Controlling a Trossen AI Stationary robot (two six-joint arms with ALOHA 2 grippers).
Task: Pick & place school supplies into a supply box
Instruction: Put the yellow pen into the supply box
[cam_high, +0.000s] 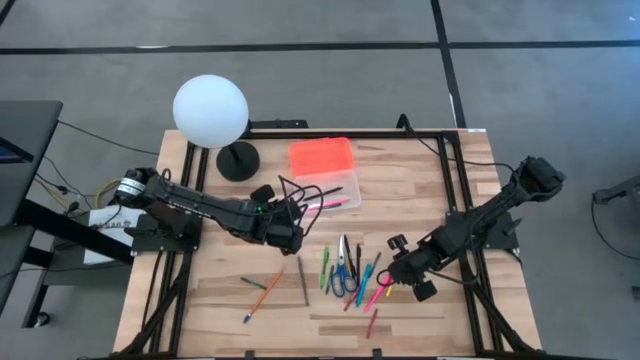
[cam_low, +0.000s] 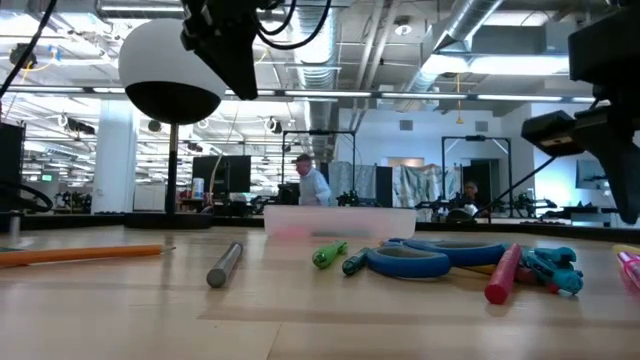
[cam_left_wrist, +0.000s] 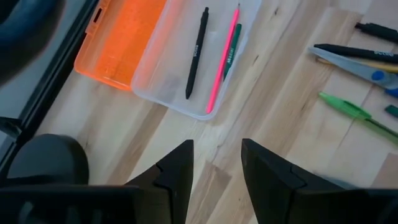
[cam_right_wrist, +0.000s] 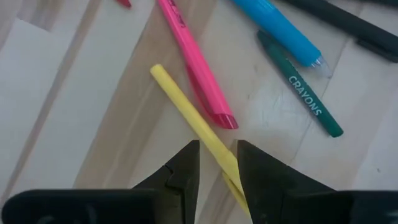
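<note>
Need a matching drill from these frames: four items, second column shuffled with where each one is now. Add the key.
Items:
1. black pen
2. yellow pencil
3. scissors
4. orange lid

Places:
A. running between the right pincer's fingers
B. on the table among the loose pens
C. inside the clear box, beside a pink pencil
D. lying next to the clear box, on the lamp side

Pairs: 1-C, 2-A, 3-B, 4-D

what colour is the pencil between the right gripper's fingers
Yellow pencil, between the right gripper fingers; clearest in the right wrist view.
</note>
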